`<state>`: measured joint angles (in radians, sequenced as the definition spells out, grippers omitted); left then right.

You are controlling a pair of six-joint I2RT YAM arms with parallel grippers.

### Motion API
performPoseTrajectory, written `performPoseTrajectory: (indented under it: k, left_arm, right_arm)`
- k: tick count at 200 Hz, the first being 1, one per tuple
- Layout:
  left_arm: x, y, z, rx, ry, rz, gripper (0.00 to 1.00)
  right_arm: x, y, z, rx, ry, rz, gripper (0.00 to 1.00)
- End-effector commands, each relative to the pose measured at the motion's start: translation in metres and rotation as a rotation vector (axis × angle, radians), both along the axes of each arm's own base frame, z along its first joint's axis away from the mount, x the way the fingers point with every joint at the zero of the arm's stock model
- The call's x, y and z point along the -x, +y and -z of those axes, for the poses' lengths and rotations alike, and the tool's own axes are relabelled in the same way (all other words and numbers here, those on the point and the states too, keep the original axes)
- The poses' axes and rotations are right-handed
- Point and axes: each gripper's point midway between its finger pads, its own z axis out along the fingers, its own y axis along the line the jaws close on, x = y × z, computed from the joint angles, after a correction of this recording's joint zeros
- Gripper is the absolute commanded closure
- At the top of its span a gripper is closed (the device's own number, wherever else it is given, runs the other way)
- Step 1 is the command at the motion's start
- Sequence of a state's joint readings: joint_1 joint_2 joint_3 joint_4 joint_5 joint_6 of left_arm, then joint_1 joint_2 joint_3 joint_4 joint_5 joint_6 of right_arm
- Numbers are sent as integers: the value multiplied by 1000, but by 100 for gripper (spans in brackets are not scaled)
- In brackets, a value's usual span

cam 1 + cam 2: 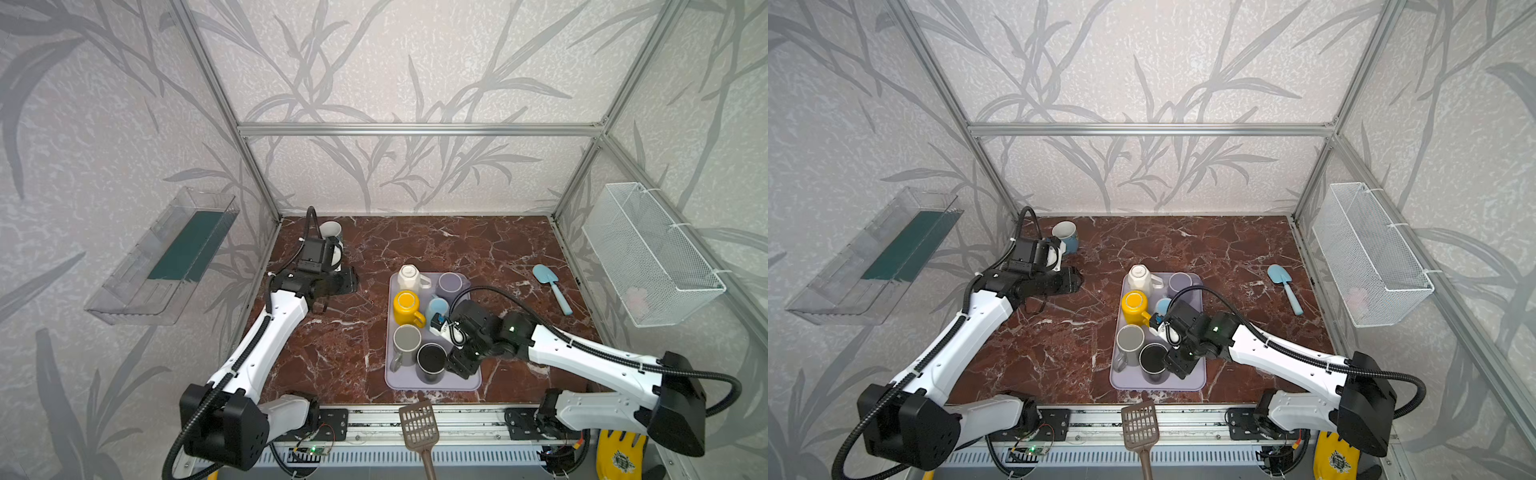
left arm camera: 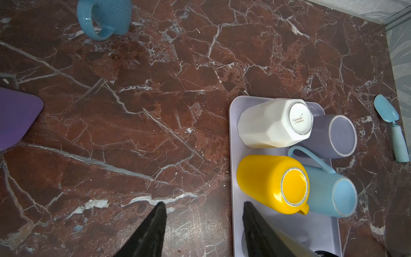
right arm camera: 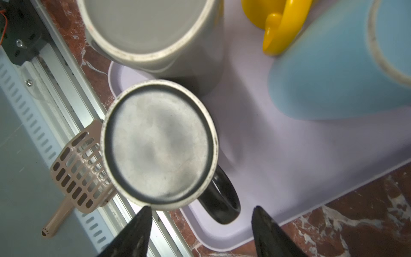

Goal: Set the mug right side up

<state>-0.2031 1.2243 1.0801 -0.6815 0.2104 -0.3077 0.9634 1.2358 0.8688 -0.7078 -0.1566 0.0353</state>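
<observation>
Approaching the black mug point(image 3: 159, 146): right gripper point(image 3: 201, 209), jaws apart and empty, lined up on its handle point(image 3: 224, 200). Next, presumably: close on the handle, lift, invert. Mug stands base-up, pale ring round a dark foot, at the tray's point(image 1: 405, 385) 6 o'clock end in a top view. Idle: left gripper point(image 2: 203, 204), jaws apart, empty.
</observation>
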Motion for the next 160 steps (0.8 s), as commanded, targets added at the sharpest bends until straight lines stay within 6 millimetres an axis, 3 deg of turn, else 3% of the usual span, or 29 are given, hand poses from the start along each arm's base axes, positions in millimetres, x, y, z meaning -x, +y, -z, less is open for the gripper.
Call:
performPoseTrajectory:
  k: [1,125,160]
  left_arm:
    - [1,0,-17,-11,-35,7,42]
    - [4,1,-19,-9,-42,9,42]
    - [6,1,-21,-9,-45,8,42]
  right_arm:
    - [-1,9,2,-2,-6,-44,29]
    - [14,7,16,42,50,-52,39]
    - [11,5,21,80,54,-31,47]
